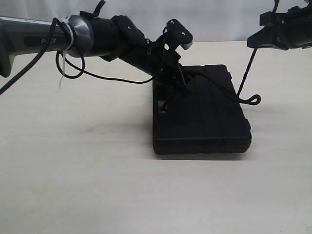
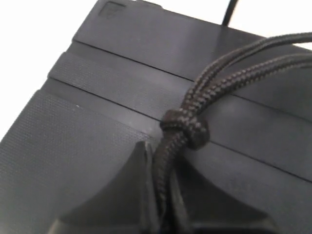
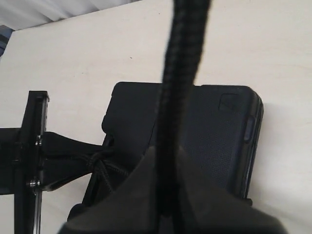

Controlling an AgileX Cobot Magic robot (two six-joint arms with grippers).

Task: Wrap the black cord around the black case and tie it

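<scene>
The black case [image 1: 202, 117] lies flat on the table, grooves running lengthwise. The black cord [image 1: 246, 73] crosses the case's top and climbs taut off its right edge to my right gripper [image 1: 257, 40], which is shut on it high above the table. The cord's looped end [image 1: 253, 100] hangs in the air beside the case. My left gripper [image 1: 181, 78] is just above the case's far left part, shut on the cord [image 2: 163, 165] just below a knot [image 2: 185, 129] where several strands meet. In the right wrist view the cord [image 3: 180, 58] runs out from between the shut fingers [image 3: 141, 185], above the case [image 3: 219, 131].
A glossy arm cable with a white zip tie [image 1: 66, 44] loops under the left arm. Pale tabletop [image 1: 73, 170] surrounds the case. The left gripper's frame [image 3: 34, 146] shows beside the case in the right wrist view.
</scene>
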